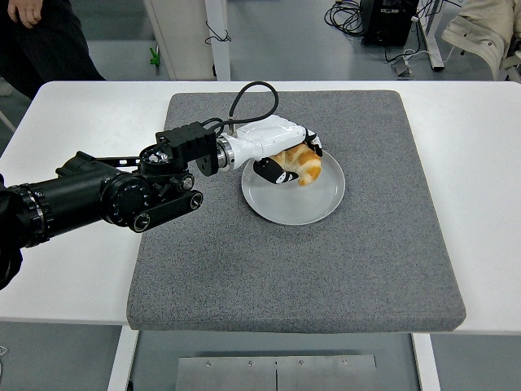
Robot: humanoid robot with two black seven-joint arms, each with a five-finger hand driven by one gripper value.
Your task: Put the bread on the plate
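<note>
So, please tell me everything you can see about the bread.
The bread is a golden-brown piece with a paler, glazed-looking crust, somewhat curved like a croissant. The left hand grips it from above, white shell over it, black fingers curled around its left side. It sits over the upper part of the grey plate; contact with the plate cannot be told.

Mat (269,261): you see coarse grey felt-like cloth, matt and rough.
Plate (305,208): you see a smooth grey glazed surface with a soft sheen and faint concentric rings.
Bread (303,165): you see a golden-brown crust, slightly glossy and uneven.
Left hand (281,155): you see a glossy white plastic shell with black matt finger parts.
Left arm (98,195): you see black casing, matt, with small shiny metal screw heads.
Table (73,244): you see a smooth white top, matt.
Cable (248,94): you see smooth black rubbery sheathing.
</note>
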